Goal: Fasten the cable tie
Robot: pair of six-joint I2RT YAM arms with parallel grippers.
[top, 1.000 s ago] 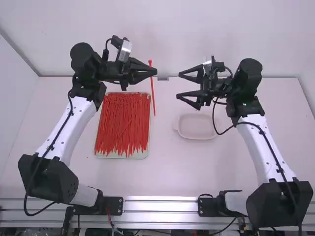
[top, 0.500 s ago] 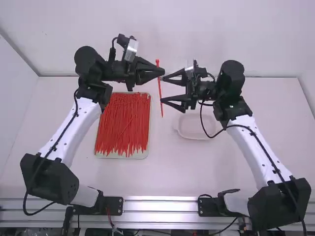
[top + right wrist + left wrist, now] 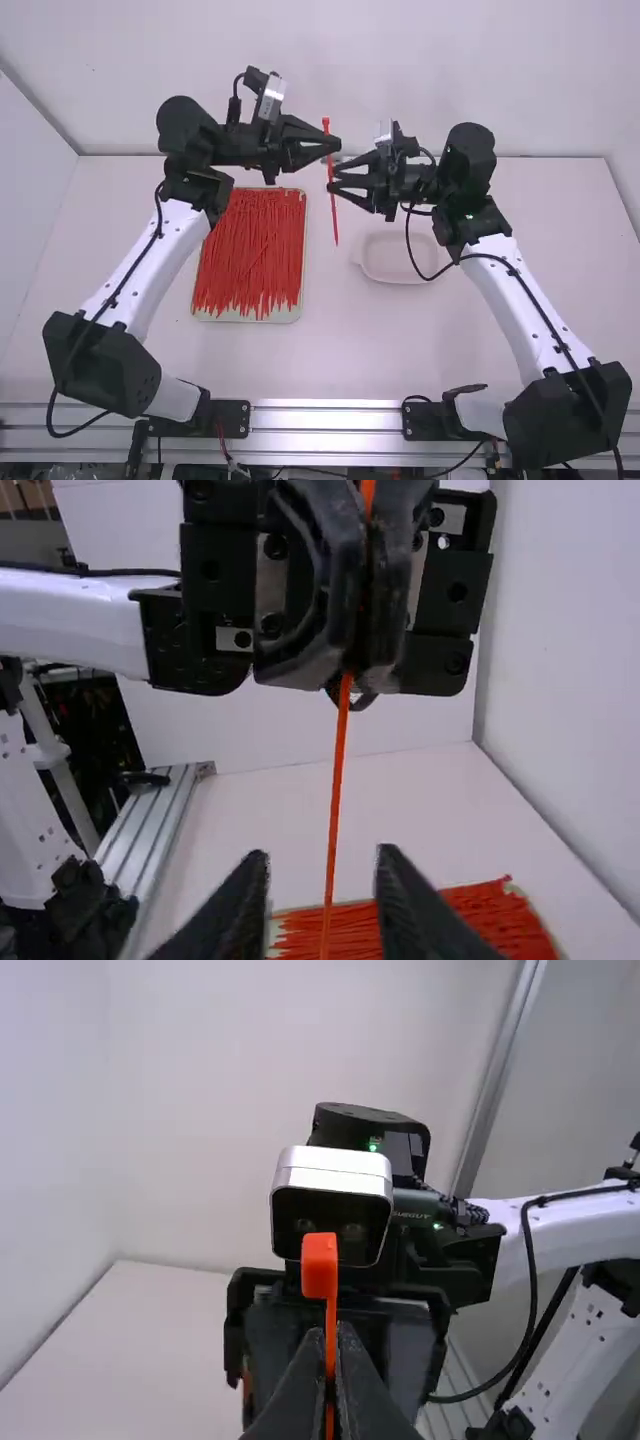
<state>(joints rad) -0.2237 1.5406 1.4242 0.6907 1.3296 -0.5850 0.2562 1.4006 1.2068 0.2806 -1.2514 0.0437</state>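
Left gripper clenched on thin red plastic cable tie held aloft, left wrist view revealing its head above the fingertips, right wrist view its strap hanging between right gripper's spread fingers

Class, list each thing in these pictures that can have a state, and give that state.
left claw, shut on the cable tie just below its head.
right claw, open, straddling the cable tie without gripping it.
cable tie, unfastened, hanging straight down.
spare ties, loose in a pile on the tray.
white dish, empty.
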